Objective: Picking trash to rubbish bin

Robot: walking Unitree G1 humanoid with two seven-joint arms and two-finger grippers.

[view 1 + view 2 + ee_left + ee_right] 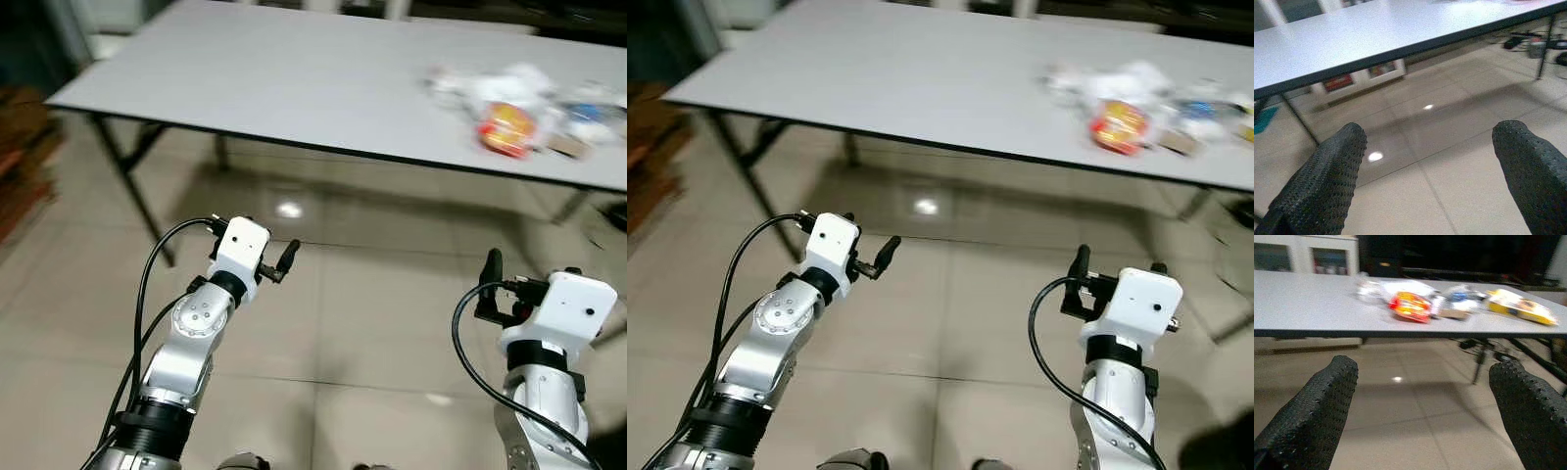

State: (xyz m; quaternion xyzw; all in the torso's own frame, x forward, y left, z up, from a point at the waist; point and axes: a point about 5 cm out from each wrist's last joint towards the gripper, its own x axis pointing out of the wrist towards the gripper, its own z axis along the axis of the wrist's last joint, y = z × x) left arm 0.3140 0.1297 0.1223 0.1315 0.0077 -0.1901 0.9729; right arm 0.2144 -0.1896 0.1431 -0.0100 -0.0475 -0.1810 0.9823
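A heap of trash lies at the right end of a grey table (294, 78): a red-orange wrapper (506, 128), crumpled white plastic (509, 86) and a blue-labelled piece (588, 116). The right wrist view adds a yellow packet (1520, 307) beside the red wrapper (1410, 306). My left gripper (279, 262) is raised over the tiled floor, short of the table's near edge, open and empty (1430, 132). My right gripper (532, 264) is held up a little higher on the right, below and in front of the trash, also open with nothing in it (1425, 364).
The table stands on black folding legs (132, 186) over glossy beige floor tiles (372, 294). Brown stacked things (24, 157) sit at the far left. Cables and dark objects (1528, 41) lie on the floor beyond the table.
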